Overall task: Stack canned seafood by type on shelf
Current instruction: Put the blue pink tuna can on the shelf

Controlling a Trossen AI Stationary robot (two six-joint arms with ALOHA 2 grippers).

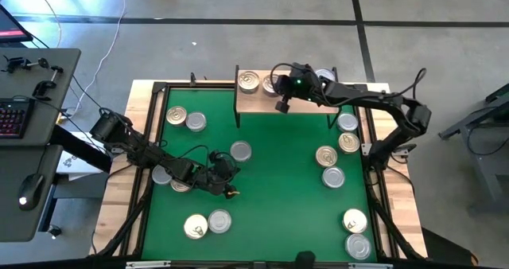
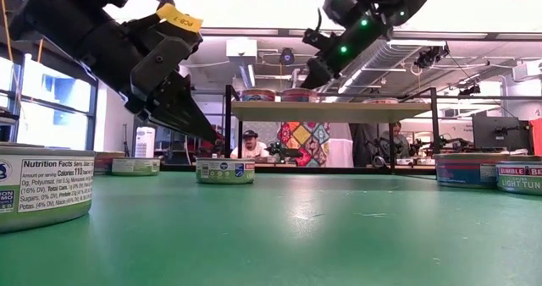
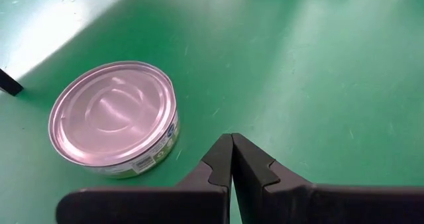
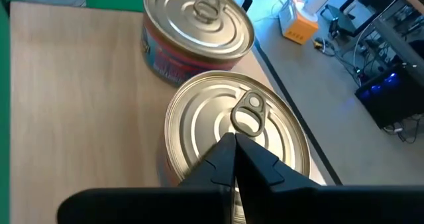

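Readable from table height: "Nutrition Facts" and "Calories 110" on the nearest tin (image 2: 44,187), "LIGHT TUN" on a tin (image 2: 519,177) at the far edge. From above: tins scattered over the green mat (image 1: 278,189), and two gold-lidded tins (image 1: 249,81) on the wooden shelf (image 1: 262,102) at the mat's back edge. Right gripper (image 4: 233,143) pressed shut, empty, over a pull-tab tin (image 4: 235,128) on the shelf. Left gripper (image 3: 232,144) also closed on nothing, just beside a plain silver-lidded tin (image 3: 114,114) on the mat
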